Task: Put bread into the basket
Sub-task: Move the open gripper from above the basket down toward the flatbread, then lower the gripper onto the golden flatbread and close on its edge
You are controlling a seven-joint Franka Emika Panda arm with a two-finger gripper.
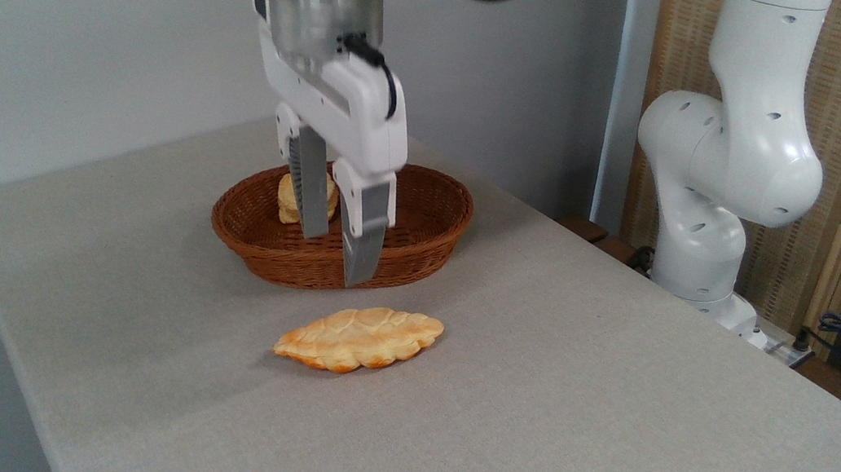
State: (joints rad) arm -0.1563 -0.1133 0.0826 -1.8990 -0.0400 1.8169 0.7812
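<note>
grey table (567, 421) with bread (359, 338), basket (419, 248), pale wall (73, 14)

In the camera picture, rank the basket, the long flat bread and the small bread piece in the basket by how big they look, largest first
1. The basket, clearly the largest.
2. The long flat bread on the table, nearer the camera, which flatters it.
3. The small bread piece, partly hidden behind the fingers, so its full size is unsure.

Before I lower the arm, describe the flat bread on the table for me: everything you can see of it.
The bread is a long, flat, leaf-shaped pastry, golden-yellow with orange-brown edges and a cracked, lobed top. It lies flat on the grey table, just in front of the basket and apart from it, its long axis running left-right. Nothing touches it but the table; the open gripper hangs above and behind it.
</note>
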